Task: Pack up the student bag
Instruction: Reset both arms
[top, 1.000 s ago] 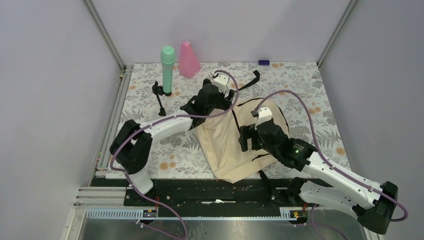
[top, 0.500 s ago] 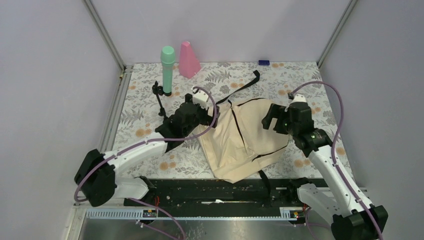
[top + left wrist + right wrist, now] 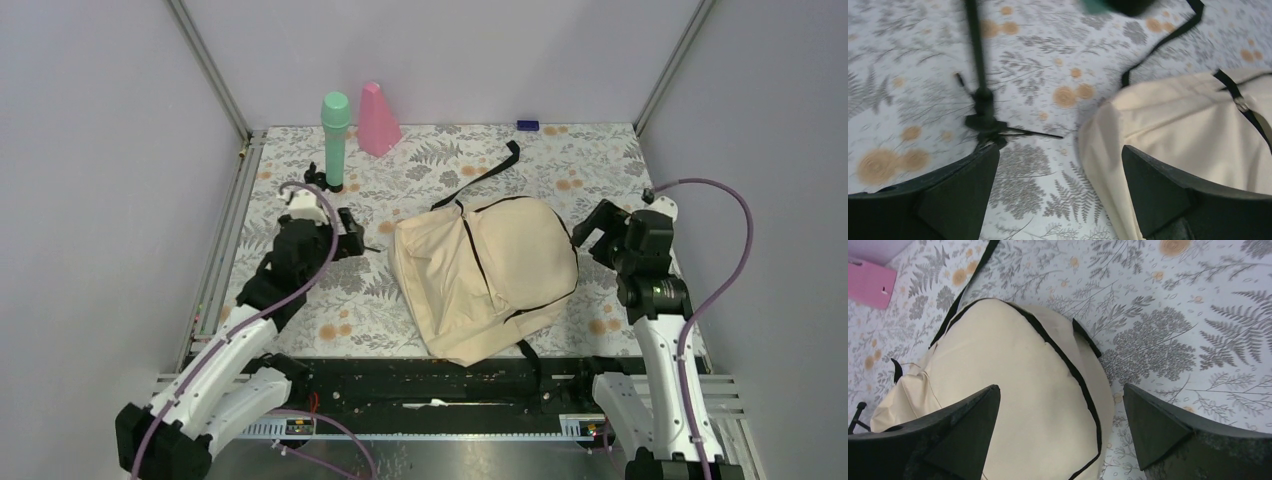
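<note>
With left hand and right hand wide and empty, the student bag is judged soft, best pinched at its zipper trim.

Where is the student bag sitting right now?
In the top view, the student bag lies flat mid-table, toward the near edge, between the left end effector and the right end effector.

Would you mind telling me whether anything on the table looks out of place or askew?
The small black tripod appears to stand upright on the table left of the student bag, like the green cylinder. One black strap trails loose toward the far edge. Nothing looks spilled or damaged.
</note>
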`<state>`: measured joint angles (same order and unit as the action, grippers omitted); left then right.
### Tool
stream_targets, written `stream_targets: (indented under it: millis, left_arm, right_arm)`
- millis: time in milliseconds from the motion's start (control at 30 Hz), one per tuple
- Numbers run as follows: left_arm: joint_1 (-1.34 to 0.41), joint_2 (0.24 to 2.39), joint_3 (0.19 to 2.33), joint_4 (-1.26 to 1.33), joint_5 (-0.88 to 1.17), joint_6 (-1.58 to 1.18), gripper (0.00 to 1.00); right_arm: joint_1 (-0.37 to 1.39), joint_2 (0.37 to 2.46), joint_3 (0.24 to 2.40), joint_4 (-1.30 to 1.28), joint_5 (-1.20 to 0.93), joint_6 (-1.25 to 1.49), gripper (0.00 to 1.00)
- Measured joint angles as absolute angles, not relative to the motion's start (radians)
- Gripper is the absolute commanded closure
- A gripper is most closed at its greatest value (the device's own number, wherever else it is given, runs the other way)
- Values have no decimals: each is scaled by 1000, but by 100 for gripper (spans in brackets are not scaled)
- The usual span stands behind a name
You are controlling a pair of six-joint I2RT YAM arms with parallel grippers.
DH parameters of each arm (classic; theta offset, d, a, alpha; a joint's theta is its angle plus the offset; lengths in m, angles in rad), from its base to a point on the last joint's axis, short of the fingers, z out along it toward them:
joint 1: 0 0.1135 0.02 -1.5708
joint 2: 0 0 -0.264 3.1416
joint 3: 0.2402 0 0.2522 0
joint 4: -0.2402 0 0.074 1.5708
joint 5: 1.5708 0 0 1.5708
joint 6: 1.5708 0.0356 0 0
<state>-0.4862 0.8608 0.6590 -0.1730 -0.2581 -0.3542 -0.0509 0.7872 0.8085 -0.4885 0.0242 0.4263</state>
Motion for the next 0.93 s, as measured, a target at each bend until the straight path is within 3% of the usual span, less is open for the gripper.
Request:
stream_targets:
  millis: [200, 567, 933]
  left_arm:
    - [-324, 757, 717, -356, -213, -409, 1]
    - [-319, 520, 820, -382, -350, -225, 1]
    - [-319, 453, 776, -367, -427, -210, 1]
  right_arm:
    - [-53, 635, 800, -442, 122, 381, 0]
    - [-53, 278, 508, -142, 176, 277, 0]
    - [-53, 273, 484, -77, 199, 257, 0]
